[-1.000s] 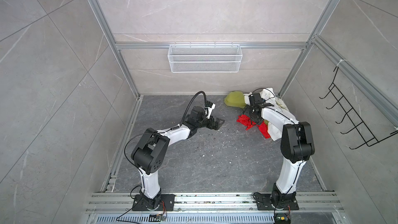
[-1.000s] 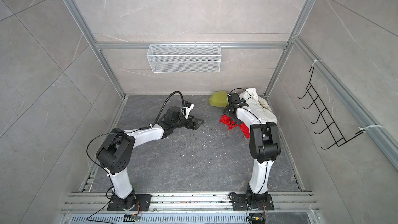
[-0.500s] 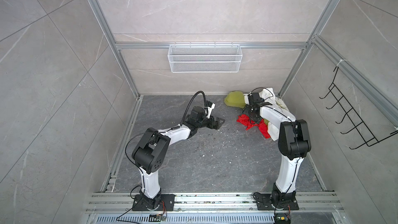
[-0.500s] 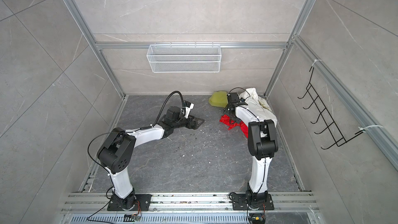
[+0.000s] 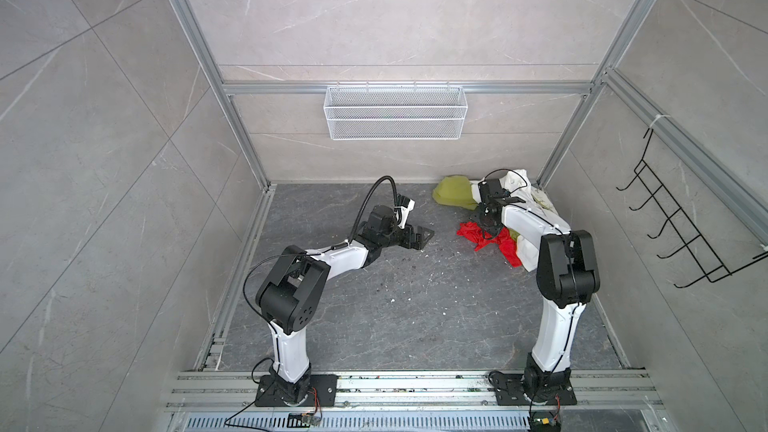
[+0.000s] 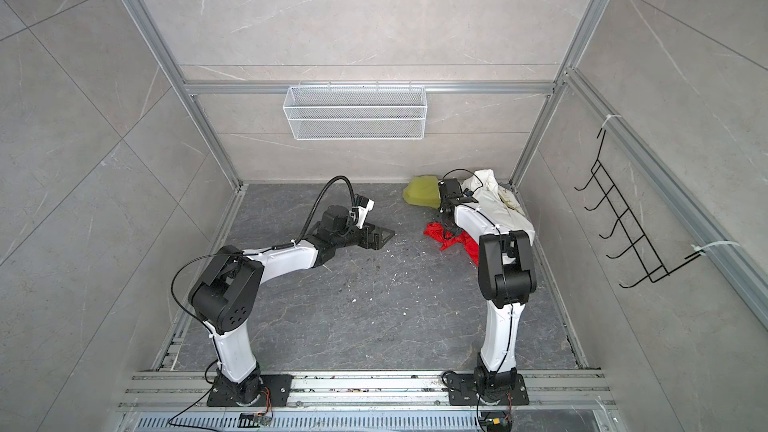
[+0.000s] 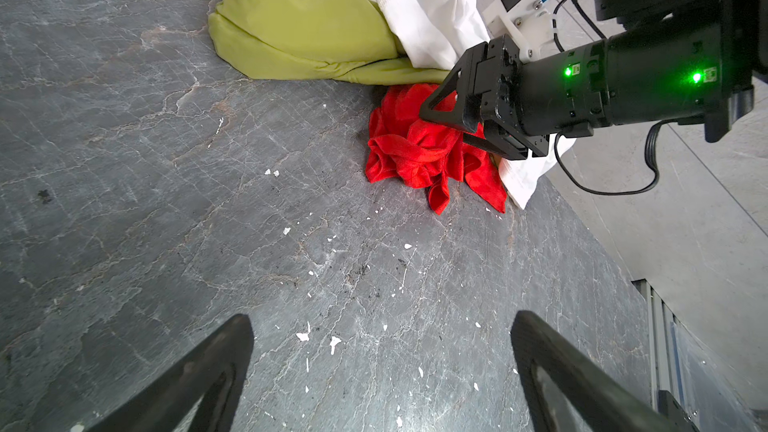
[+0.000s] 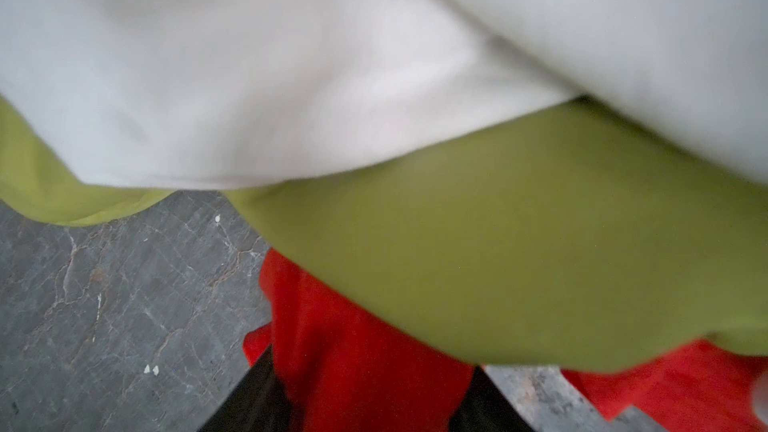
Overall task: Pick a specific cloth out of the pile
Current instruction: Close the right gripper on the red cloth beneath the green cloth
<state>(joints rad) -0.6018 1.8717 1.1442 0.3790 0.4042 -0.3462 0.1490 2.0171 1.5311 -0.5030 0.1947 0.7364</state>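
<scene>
Over the last second my right arm's elbow is shifting slightly toward the middle of the booth, and my right gripper (image 8: 370, 367) is drawing its jaws in. My left arm is lying just where it was.

My right gripper is reaching down at the near edge of the pile (image 6: 494, 201), which is sitting in the far right corner of the dark stone floor (image 7: 187, 160). Its jaws are standing roughly half closed, and a fold of the cloth (image 7: 411, 151) is filling the gap between them, with red fabric pressing against both black fingers (image 8: 253, 401).

The cloth is lying crumpled on the floor at the front of the pile. It is touching the olive-green cloth (image 7: 299, 22) behind it and the white garment (image 7: 428, 18) to its right in both top views. The right wrist view is blurring badly, so I am only guessing that the olive-green cloth is draping over part of the red one rather than merely sitting in front of it. The white garment is lying over the olive-green cloth.

My left gripper (image 7: 380, 322) is hovering low over bare floor near the middle, well apart from the pile. It is pointing toward the cloth, with its jaws spread fully wide and holding nothing.
</scene>
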